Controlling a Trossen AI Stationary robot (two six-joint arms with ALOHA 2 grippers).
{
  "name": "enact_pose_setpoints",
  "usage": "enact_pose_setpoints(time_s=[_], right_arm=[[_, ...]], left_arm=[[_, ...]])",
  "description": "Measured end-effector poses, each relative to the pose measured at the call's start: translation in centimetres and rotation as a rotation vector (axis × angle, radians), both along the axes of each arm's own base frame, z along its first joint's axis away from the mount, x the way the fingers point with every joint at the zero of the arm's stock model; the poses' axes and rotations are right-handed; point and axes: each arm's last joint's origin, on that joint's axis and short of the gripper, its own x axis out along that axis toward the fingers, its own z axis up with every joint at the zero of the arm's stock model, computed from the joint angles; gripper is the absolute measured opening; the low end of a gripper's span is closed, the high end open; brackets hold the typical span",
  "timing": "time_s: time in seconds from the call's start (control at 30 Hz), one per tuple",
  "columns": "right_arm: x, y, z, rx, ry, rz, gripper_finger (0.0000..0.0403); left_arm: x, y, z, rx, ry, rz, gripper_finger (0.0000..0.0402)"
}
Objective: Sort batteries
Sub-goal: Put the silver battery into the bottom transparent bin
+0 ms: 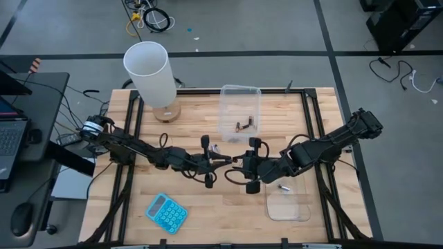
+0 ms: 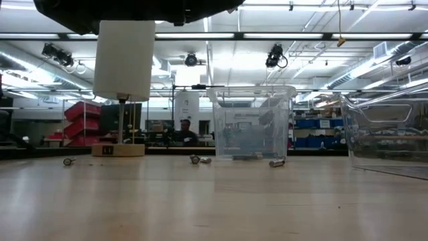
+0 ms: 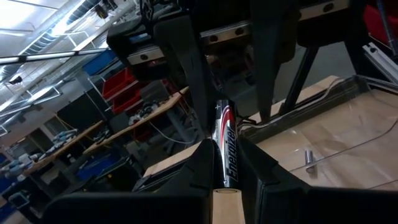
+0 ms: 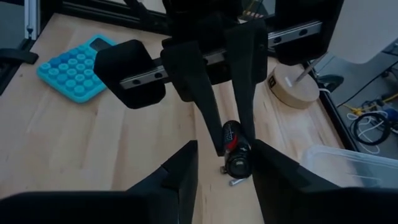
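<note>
Left wrist view: battery [image 3: 226,146] between left end effector [image 3: 227,163] fingers

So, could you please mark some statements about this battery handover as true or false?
1. The left gripper holds a battery. True.
2. The right gripper is shut on it. False: its fingers stand open on either side.
3. The blue calculator lies inside a tub. False: it lies on the bare table.
4. The far clear tub has small dark batteries in it. True.
</note>
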Motion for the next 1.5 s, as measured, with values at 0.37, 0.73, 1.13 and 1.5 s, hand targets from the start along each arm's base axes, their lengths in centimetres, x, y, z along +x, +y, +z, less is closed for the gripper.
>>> enact_pose_setpoints(time_s=[0.37,0.73,1.13,1.5], right_arm=[[0.0,-0.01,0.0,-0.002,0.0,-0.002,0.0079],[-0.02,0.01,-0.02,-0.031,0.009,0.017,0.0044],[-0.05,0.0,-0.05,-0.04,0.015,0.022,0.0043],[-0.11,0.09,-0.08,-0.039,0.019,0.026,0.0043]], left_arm=[[0.0,-0.03,-0.01,-0.001,0.001,-0.004,0.0037],[0.0,-0.09,-0.02,0.001,0.002,-0.026,0.0041],[0.01,-0.07,-0.09,-0.058,0.004,-0.027,0.0102],[0.04,-0.07,-0.54,-0.069,0.048,-0.022,0.0138]])
